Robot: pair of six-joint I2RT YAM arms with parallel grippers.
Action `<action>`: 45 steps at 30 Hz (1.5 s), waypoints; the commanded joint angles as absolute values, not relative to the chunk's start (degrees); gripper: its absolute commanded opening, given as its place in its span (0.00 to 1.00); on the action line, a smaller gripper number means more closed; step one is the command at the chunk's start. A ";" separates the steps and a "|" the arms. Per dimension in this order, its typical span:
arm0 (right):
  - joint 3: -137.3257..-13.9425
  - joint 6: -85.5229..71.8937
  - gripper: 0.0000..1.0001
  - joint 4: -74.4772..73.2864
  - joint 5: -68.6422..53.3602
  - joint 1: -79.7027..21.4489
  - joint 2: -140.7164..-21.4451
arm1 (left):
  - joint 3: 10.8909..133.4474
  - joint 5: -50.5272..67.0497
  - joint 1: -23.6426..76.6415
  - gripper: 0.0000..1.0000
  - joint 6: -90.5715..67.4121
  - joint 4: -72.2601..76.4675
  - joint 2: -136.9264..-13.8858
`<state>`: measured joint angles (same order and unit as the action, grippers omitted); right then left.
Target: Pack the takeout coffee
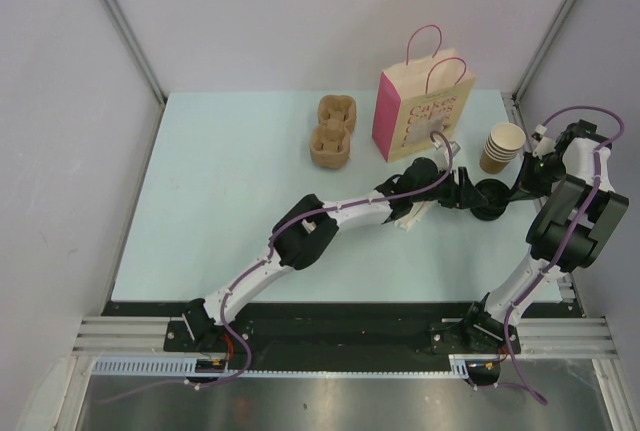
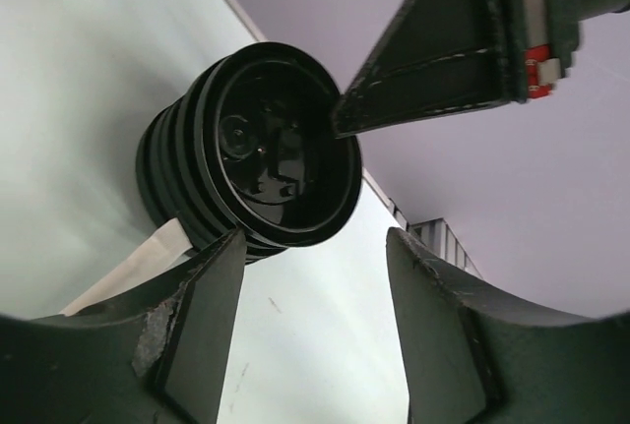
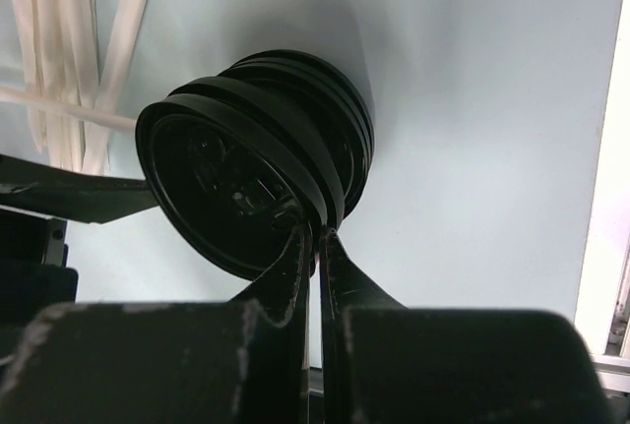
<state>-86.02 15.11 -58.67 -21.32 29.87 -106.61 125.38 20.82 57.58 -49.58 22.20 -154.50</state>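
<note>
No brown cup with a black lid shows in any view. A stack of black plastic lids (image 1: 490, 201) sits on the table right of centre. My right gripper (image 3: 317, 234) is shut on the rim of the top lid (image 3: 231, 183), which tilts off the stack (image 3: 335, 114). My left gripper (image 2: 315, 247) is open and empty just left of the stack (image 2: 266, 149), its left finger beside the stack's lower edge. The right gripper's finger (image 2: 433, 60) shows at the lid's rim in the left wrist view. The pink paper bag (image 1: 420, 111) stands upright behind.
A stack of pale lidless paper cups (image 1: 502, 146) stands right of the bag. A brown pulp cup carrier (image 1: 332, 131) lies left of the bag. White paper-wrapped sticks (image 1: 412, 217) lie under the left wrist. The table's right edge (image 3: 615, 247) is close.
</note>
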 commanded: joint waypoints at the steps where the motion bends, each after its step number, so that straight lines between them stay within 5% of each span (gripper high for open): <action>1: -87.01 15.12 0.00 -62.84 -26.37 29.27 -105.56 | 128.76 18.72 58.27 0.63 -49.92 21.18 -155.30; 15: -87.10 15.21 0.00 -63.02 -26.89 30.23 -105.47 | 128.24 20.13 58.10 0.64 -50.62 23.55 -154.60; 20: -87.62 15.82 0.00 -63.89 -29.35 30.50 -103.10 | 123.24 20.57 57.22 0.73 -50.10 26.97 -149.51; 30: -94.56 19.15 0.00 -71.35 -36.02 32.61 -98.27 | 96.26 22.22 53.00 1.00 -46.24 31.38 -124.23; 39: -97.99 23.38 0.00 -79.95 -52.09 29.81 -90.62 | 75.16 31.36 48.43 0.99 -27.27 26.29 -96.90; 45: -91.26 29.43 0.00 -86.83 -69.57 19.45 -86.50 | 66.46 39.11 42.02 1.00 4.44 10.66 -77.39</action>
<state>-96.09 24.21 -75.31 -53.84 25.65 -90.80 71.29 33.06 45.21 -20.18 21.56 -89.84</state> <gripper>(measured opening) 0.017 0.994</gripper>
